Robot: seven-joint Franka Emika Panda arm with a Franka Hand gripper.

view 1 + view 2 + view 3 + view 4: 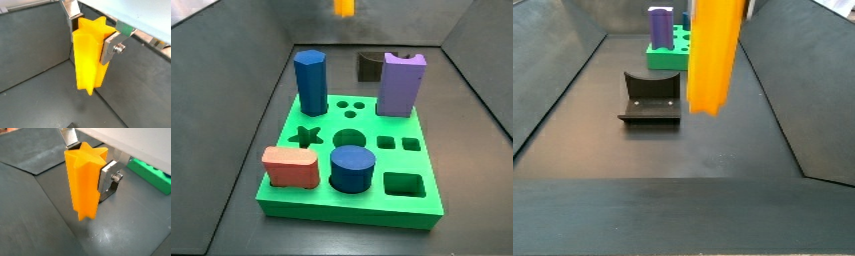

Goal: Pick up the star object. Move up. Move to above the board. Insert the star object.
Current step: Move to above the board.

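The star object (90, 65) (83, 183) is a tall orange prism held upright in my gripper (90, 40) (87, 173), which is shut on its upper part. In both wrist views the silver fingers (110, 47) (107, 180) press its opposite sides. It hangs clear of the dark floor, which shows in a side view (714, 60). Only its lower end shows at the upper edge of a side view (345, 7). The green board (352, 208) (673, 58) (150, 175) lies flat, off to one side of the gripper. Its star-shaped hole (305, 137) is open.
On the board stand a blue hexagonal prism (310, 85), a purple block (401, 85) (660, 25), a red block (290, 167) and a blue cylinder (352, 168). The fixture (651, 97) (372, 65) stands on the floor beside the board. Sloped dark walls enclose the floor.
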